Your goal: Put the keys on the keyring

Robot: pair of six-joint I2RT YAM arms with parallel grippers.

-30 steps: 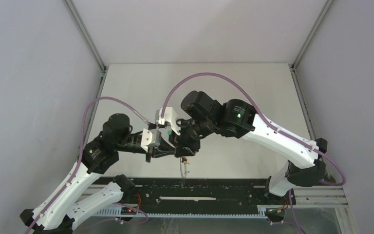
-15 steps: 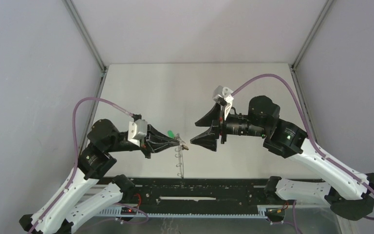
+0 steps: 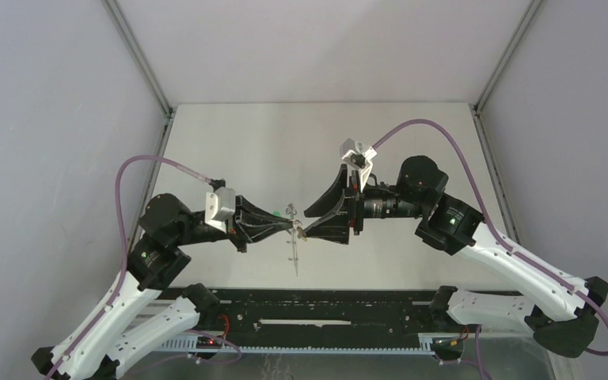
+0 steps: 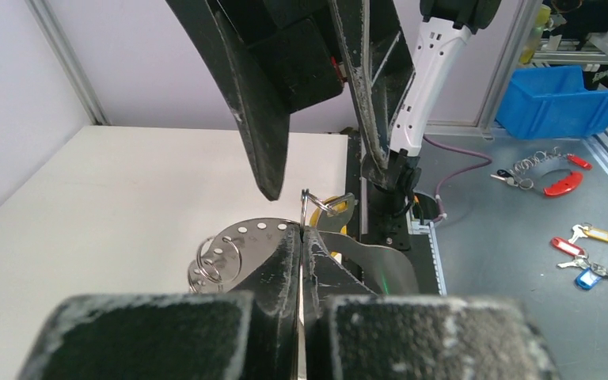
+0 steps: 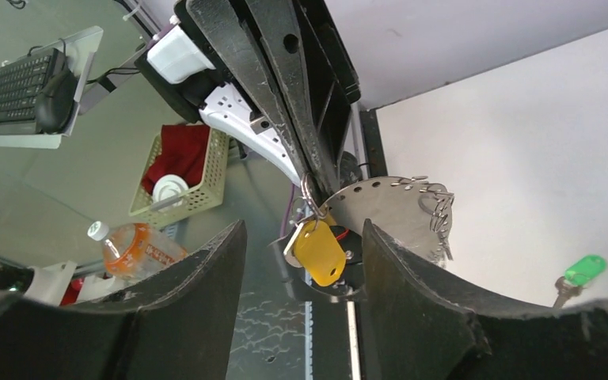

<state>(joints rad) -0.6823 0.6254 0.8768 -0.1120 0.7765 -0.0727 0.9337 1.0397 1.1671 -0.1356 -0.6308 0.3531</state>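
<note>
No legible text — none on anything

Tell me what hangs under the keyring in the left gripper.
A yellow key hangs from a small ring between the open fingers of the right gripper. The left gripper covers where that ring joins the keyring. The green key lies apart on the table.

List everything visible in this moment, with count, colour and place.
keyring: 1, grey metal, held at its rim above the table
yellow key: 1, yellow head, hanging at keyring rim
green key: 1, green head, lying on table
table: 1, white, under both arms
bin: 1, blue, off table
basket: 1, pale, red cloth inside, off table
left end effector: 1, black, shut on keyring
right end effector: 1, black, open, tips near yellow key
</note>
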